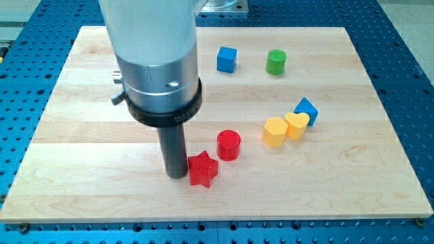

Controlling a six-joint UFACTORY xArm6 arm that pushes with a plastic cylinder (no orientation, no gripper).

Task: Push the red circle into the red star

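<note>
Your tip sits touching the red star near the table's bottom edge, holding nothing, so the red circle beyond goes unpushed.

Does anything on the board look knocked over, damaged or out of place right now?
Nothing stands out. All blocks sit flat on the wooden board. The red circle lies just up-right of the red star, close or touching. My tip rests at the star's left side.

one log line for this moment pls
tip: my tip left of red star block | red circle block up-right of star, about touching | wooden board
</note>
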